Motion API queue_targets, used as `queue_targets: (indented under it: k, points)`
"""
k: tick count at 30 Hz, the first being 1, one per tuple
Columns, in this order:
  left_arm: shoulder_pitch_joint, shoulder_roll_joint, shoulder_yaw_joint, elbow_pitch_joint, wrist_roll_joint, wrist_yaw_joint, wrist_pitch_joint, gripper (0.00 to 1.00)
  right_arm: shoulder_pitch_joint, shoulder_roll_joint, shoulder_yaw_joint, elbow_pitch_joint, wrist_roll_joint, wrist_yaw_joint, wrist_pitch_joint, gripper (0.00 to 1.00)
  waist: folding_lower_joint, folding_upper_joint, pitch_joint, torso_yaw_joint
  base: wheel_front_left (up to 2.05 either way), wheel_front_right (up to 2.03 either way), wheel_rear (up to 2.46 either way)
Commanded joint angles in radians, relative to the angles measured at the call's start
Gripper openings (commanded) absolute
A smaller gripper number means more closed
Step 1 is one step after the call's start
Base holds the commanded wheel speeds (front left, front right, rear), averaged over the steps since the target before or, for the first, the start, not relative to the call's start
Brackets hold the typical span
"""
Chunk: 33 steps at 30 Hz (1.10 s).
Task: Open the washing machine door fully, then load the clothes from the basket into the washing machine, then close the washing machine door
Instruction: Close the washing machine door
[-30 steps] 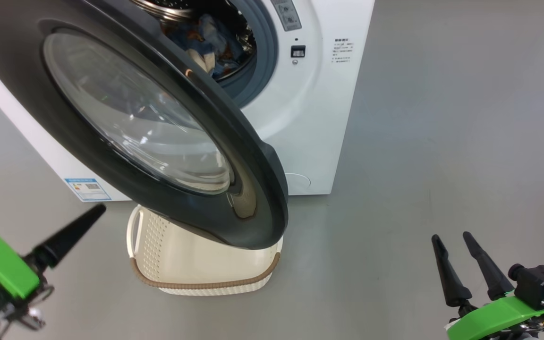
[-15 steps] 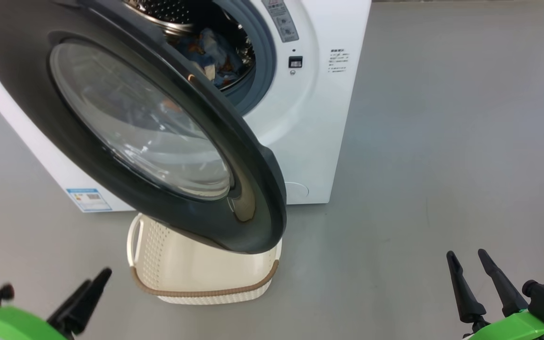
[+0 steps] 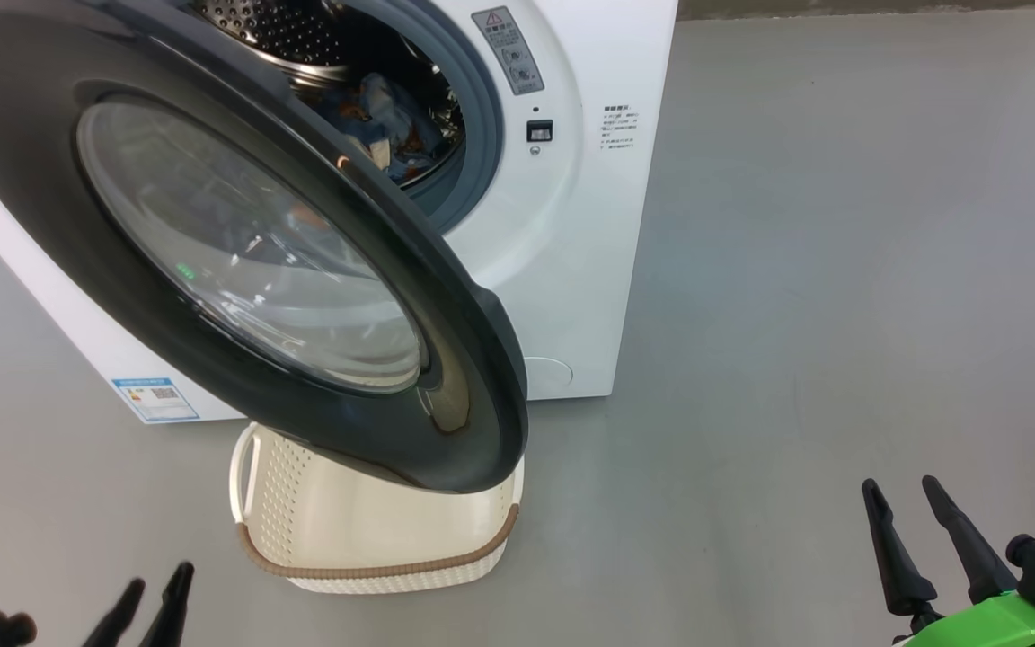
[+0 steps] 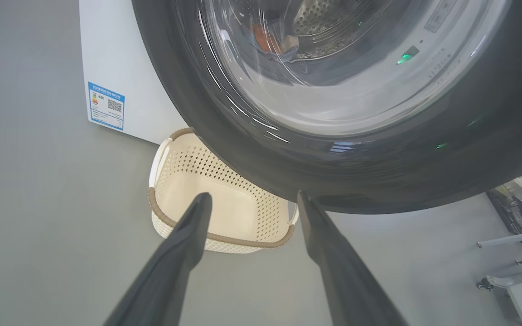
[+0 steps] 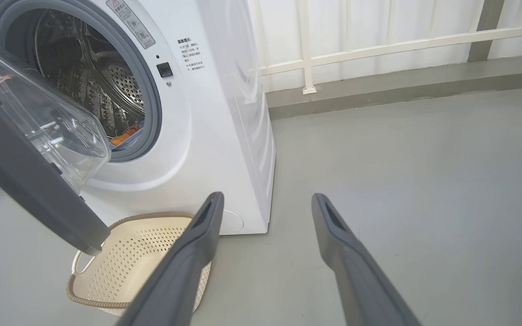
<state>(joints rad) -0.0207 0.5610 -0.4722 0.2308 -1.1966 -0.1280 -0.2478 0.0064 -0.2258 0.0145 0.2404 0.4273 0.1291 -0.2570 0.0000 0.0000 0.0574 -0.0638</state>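
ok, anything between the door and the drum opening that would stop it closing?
Nothing visible in the gap behind the door. The clothes lie inside the drum, an orange edge close to the grey seal; overlap unclear. The basket stands on the floor under its lower edge.

L gripper (image 5: 266, 196) wide apart nr basket (image 5: 147, 240), washer door (image 5: 25, 181) swung out above.

We see a plain grey floor (image 3: 841, 270). At the far edge of this floor runs a low grey kerb (image 5: 401, 86), carrying a white railing (image 5: 305, 45).
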Motion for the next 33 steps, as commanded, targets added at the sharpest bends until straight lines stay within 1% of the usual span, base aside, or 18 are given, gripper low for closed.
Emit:
queue_targets:
  k: [1, 5, 10, 13, 16, 20, 24, 33]
  points:
    - [-0.056, 0.017, 0.061, -0.008, 0.036, -0.003, -0.013, 1.0, 0.014, -0.024, 0.01, -0.02, 0.011, 0.002, -0.005, 1.0, 0.0, 0.0, 0.001, 0.0, 0.0, 0.0, 0.0]
    - [-0.052, -0.047, 0.161, 0.004, 0.222, -0.003, -0.014, 1.0, 0.013, -0.023, -0.001, -0.024, 0.009, 0.002, -0.005, 1.0, 0.0, 0.0, 0.006, -0.006, 0.0, 0.0, 0.0]
    - [-0.031, -0.12, 0.261, -0.035, 0.442, -0.003, -0.014, 1.0, 0.008, -0.019, -0.011, -0.029, 0.005, 0.002, -0.005, 1.0, 0.0, 0.0, 0.01, -0.016, 0.0, 0.0, 0.0]
    - [-0.017, -0.158, 0.306, -0.067, 0.538, -0.003, -0.014, 1.0, 0.008, -0.017, -0.015, -0.031, 0.005, 0.002, -0.005, 1.0, 0.0, 0.0, 0.012, -0.02, 0.0, 0.0, 0.0]
    - [-0.005, -0.19, 0.347, -0.098, 0.609, -0.003, -0.014, 1.0, 0.007, -0.014, -0.019, -0.033, 0.004, 0.002, -0.005, 1.0, 0.0, 0.0, 0.014, -0.023, 0.0, 0.0, 0.0]
    - [0.01, -0.228, 0.391, -0.134, 0.672, -0.003, -0.014, 1.0, 0.005, -0.011, -0.024, -0.035, 0.002, 0.002, -0.005, 1.0, 0.0, 0.0, 0.016, -0.027, 0.0, 0.0, 0.0]
    - [0.024, -0.252, 0.403, -0.149, 0.71, -0.003, -0.014, 1.0, 0.004, -0.009, -0.029, -0.039, 0.001, 0.002, -0.005, 1.0, 0.0, 0.0, 0.018, -0.027, 0.0, 0.0, 0.0]
    - [0.034, -0.282, 0.428, -0.134, 0.728, -0.003, -0.014, 1.0, -0.003, 0.002, -0.026, -0.039, -0.001, 0.002, -0.005, 1.0, 0.0, 0.0, 0.029, -0.025, 0.0, 0.0, 0.0]
